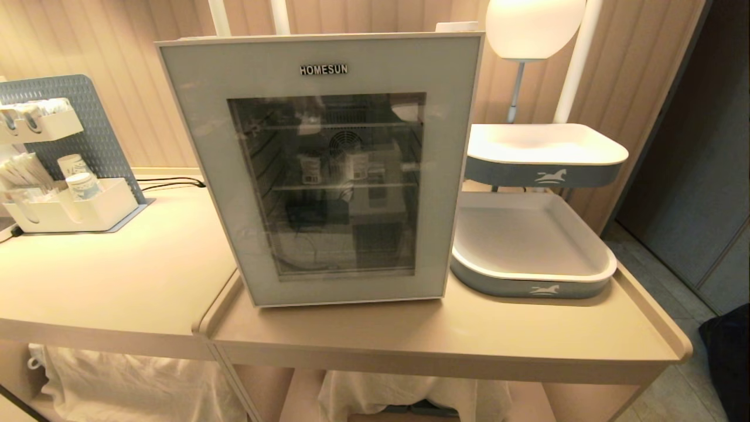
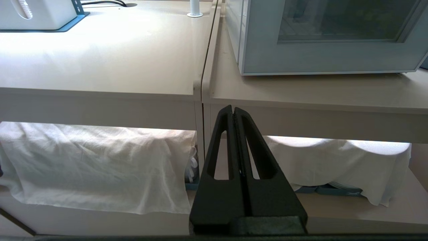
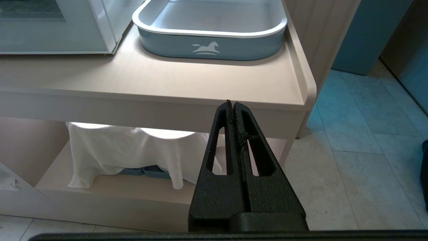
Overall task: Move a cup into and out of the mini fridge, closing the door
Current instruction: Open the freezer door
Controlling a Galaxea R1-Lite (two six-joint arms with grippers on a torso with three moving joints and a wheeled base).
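Mini fridge upright on the surface, door closed. Left hand and right hand, both pressed together and empty, hang below the surface edge. Judgement: spread one hand, hook the door's free edge, swing smoothly.

Two beige tables, butted edge to edge. Right table — mini fridge, blue-and-white tray just beside it. Left table — white organiser on a grey pegboard stand. Lower shelf — white cloth draped over items.
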